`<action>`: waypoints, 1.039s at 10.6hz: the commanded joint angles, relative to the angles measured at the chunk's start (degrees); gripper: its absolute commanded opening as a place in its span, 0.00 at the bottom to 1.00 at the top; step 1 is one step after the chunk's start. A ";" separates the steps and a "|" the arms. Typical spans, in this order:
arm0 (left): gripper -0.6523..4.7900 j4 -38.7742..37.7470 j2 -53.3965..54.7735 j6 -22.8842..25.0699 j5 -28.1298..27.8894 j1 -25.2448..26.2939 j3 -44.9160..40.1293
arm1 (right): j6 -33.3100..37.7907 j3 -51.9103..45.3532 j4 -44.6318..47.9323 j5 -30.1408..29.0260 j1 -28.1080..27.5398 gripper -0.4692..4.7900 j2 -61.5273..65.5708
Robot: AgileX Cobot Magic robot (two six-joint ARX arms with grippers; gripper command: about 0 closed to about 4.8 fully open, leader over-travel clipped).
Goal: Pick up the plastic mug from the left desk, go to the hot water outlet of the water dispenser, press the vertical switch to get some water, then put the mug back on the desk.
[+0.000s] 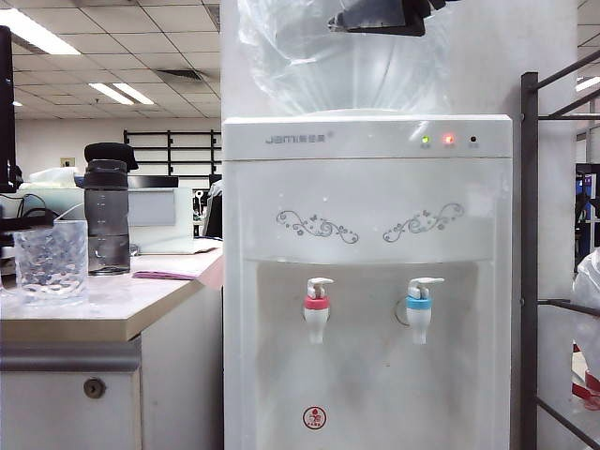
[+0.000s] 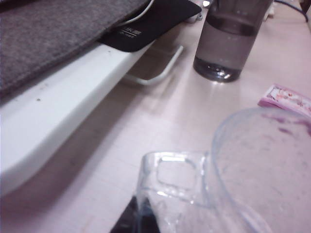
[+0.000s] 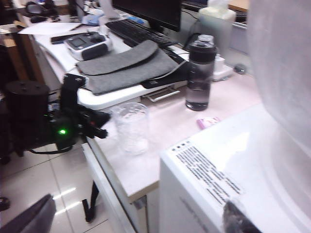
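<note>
At the far left of the exterior view, the plastic mug (image 1: 52, 260) stands upright near the front edge of the left desk (image 1: 103, 314), empty and see-through. The right wrist view shows the left gripper (image 3: 99, 127), black with a green light on its body, reaching in level at the mug's (image 3: 131, 127) side; its fingers are together on the mug's handle. In the left wrist view one dark fingertip (image 2: 133, 219) sits against the clear handle (image 2: 170, 171), the mug's rim curving off beside it. Just behind the mug stands a dark grey bottle (image 1: 107, 211) with a black cap, partly filled, and a pink packet (image 1: 167, 275) lies on the desk past it. A grey felt sleeve (image 3: 129, 65) rests on a white stand farther back. Right of the desk is the water dispenser (image 1: 367, 281), a green and a red light lit. The hot water outlet (image 1: 317, 314) with its red collar hangs below the vertical switch (image 1: 320, 283); a blue-collared tap (image 1: 418, 314) sits to its right. The right gripper (image 1: 380, 17) hovers high before the big bottle, jaws wide apart.
</note>
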 commanded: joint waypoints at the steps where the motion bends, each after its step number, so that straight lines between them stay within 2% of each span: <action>1: 0.11 4.76 -3.41 6.84 6.49 0.66 -0.02 | -1.29 0.26 -4.15 3.50 -1.46 1.00 -3.76; 2: 0.11 3.26 -7.63 6.82 8.96 0.63 -0.04 | -1.46 0.26 -8.20 4.37 -2.25 1.00 -6.56; 3: 0.11 -2.51 -14.38 6.73 13.60 0.63 -0.04 | -3.34 0.26 -14.91 5.07 -2.97 0.98 -9.77; 4: 0.11 -9.33 -18.43 8.28 14.14 0.68 -0.04 | -4.11 0.26 -19.71 5.03 -3.15 0.97 -12.17; 6: 0.11 -10.82 -18.56 9.07 13.70 0.70 -0.04 | -6.62 0.26 -20.24 5.07 -3.15 0.97 -13.84; 7: 0.54 -20.55 -18.12 9.46 10.49 1.18 -0.07 | -6.58 0.20 -19.98 5.11 -3.15 0.97 -14.12; 9: 0.59 -21.62 -16.72 10.16 10.34 2.80 -0.07 | -6.58 -0.02 -17.79 5.11 -3.15 0.97 -13.73; 11: 0.62 -15.72 -11.10 10.38 9.46 4.44 0.00 | -6.58 -0.04 -17.14 5.09 -3.15 0.97 -12.70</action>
